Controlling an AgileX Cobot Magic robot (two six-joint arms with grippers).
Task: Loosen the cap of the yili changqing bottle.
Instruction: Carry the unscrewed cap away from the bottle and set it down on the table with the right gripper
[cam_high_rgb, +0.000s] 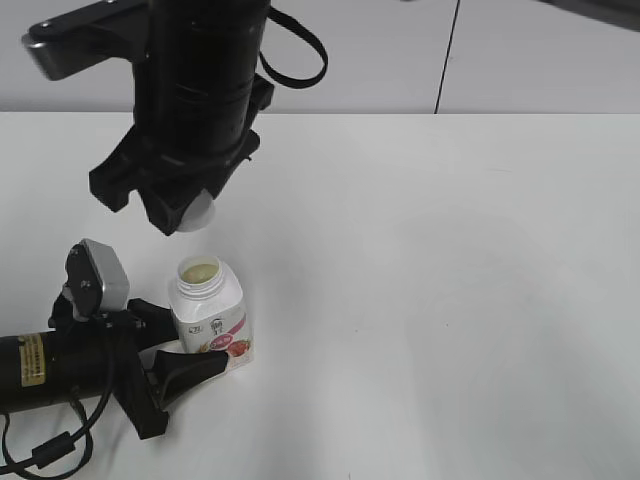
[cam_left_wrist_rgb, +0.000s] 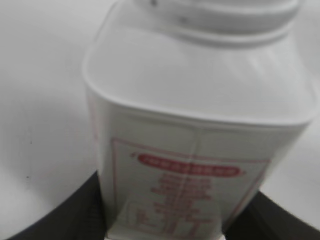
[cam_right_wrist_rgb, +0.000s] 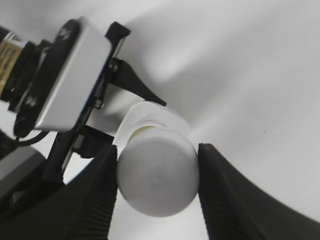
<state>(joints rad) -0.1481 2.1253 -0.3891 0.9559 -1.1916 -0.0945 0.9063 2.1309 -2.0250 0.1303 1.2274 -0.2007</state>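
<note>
The left gripper (cam_high_rgb: 190, 350) lies low at the near left of the table (cam_high_rgb: 450, 300), its two black fingers (cam_high_rgb: 190, 368) closed against the sides of the bottle (cam_high_rgb: 210, 318) and holding it upright — the left wrist view shows the white body and its pink label filling the gap between the dark finger edges. The bottle stands on the table with its neck bare: the mouth (cam_high_rgb: 200, 271) is open to the air, and inside it a pale yellowish surface shows, liquid or foil I cannot tell, sitting high in the neck. Just above and a little behind hangs the right gripper (cam_high_rgb: 185, 205), pointing down, with the cap (cam_high_rgb: 198, 213) pinched between its fingers (the right wrist view makes this plain: the round white cap (cam_right_wrist_rgb: 157, 177) sits squeezed between two black pads (cam_right_wrist_rgb: 97, 195), and the open bottle and the other arm's camera box (cam_right_wrist_rgb: 75, 75) lie below it). Cap and bottle are clearly apart, with air between them. So, as I judge it, the loosening is done and more than done — the cap is not merely slack but off the threads altogether. What is left, if anything, is to set the cap down or let go; the bottle itself needs nothing further. Beyond the arms the table runs white to the grey wall (cam_high_rgb: 520, 60).
</note>
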